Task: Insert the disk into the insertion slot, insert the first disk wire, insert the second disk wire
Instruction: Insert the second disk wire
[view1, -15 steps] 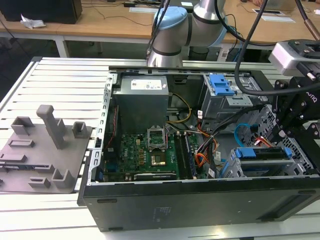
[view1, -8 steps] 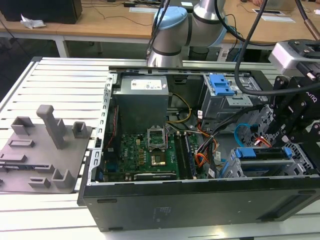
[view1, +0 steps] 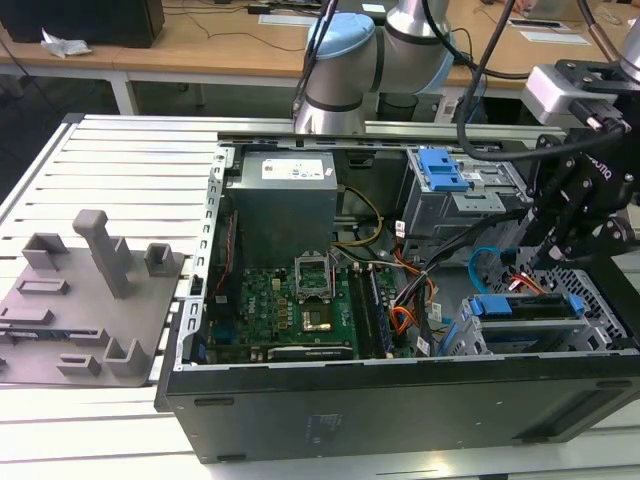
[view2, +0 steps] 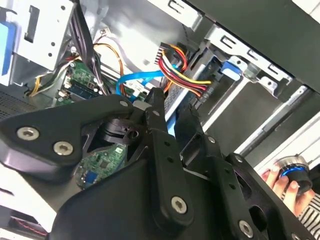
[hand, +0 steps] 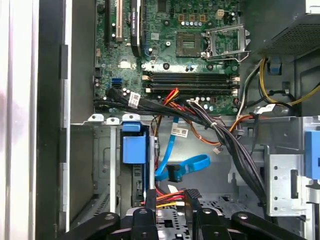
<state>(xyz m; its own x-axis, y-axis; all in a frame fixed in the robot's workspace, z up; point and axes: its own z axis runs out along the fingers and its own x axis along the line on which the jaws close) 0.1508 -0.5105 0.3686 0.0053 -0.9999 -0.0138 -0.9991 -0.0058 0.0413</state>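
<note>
One gripper (view1: 548, 262) is what you are working with. It hangs directly over the connector end of the disk (view1: 528, 312), pointing down into the open case. My guess is that the case lies on its side so the arm can reach in from above. Whether the gripper is clamped on something or free I cannot tell, so do not count on a hold.

Closest to it is the first disk wire (hand: 169, 196). In the first wrist view the red and orange bundle crosses right beneath the tool, just above the disk, and ends in a dark plug. I cannot make out whether that plug is seated.

A little farther from the disk, the second disk wire (hand: 187, 164) makes a loose light-blue loop. Its dark plug appears to dangle free. The slack probably keeps it within reach of the disk without pulling on it.

The disk itself looks to be home in the insertion slot (view1: 470, 345). Its blue carrier sits level with the grey cage, so the first step reads as done. It seems to sit with the connector end facing the case interior, so both wires can reach it.

Beside the disk, toward the exterior view's left, lies the green motherboard (view1: 290, 305). The taller bay with the blue latch (view1: 445, 170) stands next to the disk — well clear of the tool.
</note>
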